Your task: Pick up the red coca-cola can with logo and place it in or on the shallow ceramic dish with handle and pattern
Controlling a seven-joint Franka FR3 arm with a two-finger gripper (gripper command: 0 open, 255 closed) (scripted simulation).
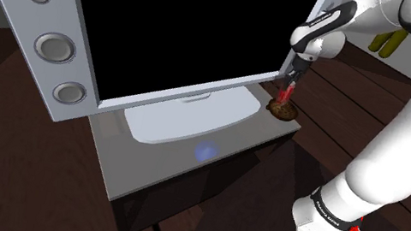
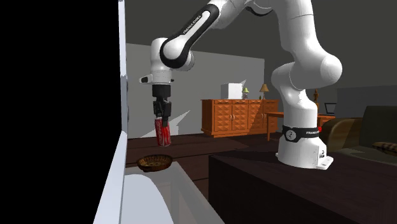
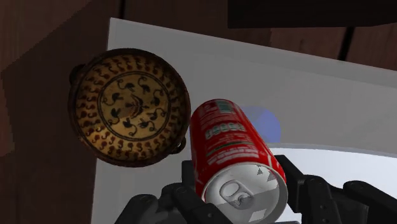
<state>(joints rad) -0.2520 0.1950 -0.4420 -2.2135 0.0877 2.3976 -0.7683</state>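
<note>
- The tool (image 2: pixel 163 122) pinches the red can (image 3: pixel 232 143) between its two fingers, gripping near the pull-tab end so the body hangs down, tilted.
- The can hangs in the air just above the dish (image 3: pixel 130 108) and a little to one side, not touching it; I judge it is held high to clear the rim before lowering.
- The brown patterned dish sits at the far right corner of the grey tabletop (image 1: pixel 142 169), beside the big black screen (image 1: pixel 184 28).
- The can's white print is too small to read; no logo faces the cameras.
- The arm (image 2: pixel 194 28) carries white lettering, likely the maker's name.
</note>
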